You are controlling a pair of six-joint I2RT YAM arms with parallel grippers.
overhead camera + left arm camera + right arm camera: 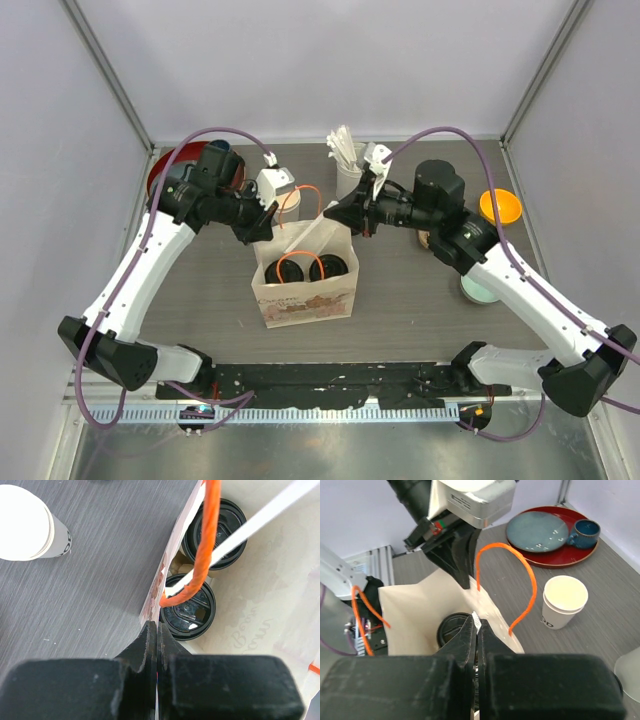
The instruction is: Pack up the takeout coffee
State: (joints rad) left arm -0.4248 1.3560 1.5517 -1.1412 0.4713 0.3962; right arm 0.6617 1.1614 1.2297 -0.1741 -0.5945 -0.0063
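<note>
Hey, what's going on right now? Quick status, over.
Left gripper shut on bag rim; right gripper shut on white straw. Two lidded cups inside. One open cup outside.

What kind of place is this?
Likely a robot lab test cell, staged like a café counter: plain white enclosure walls, a gray table, and a paper bag holding lidded coffee cups.

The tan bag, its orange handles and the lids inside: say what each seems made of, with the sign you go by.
The bag looks like matt tan paper: creased walls, printed front. The orange handles are probably twisted paper cord: round, stiffly arched. The lids seem glossy black plastic: moulded ridges, bright highlights.
</note>
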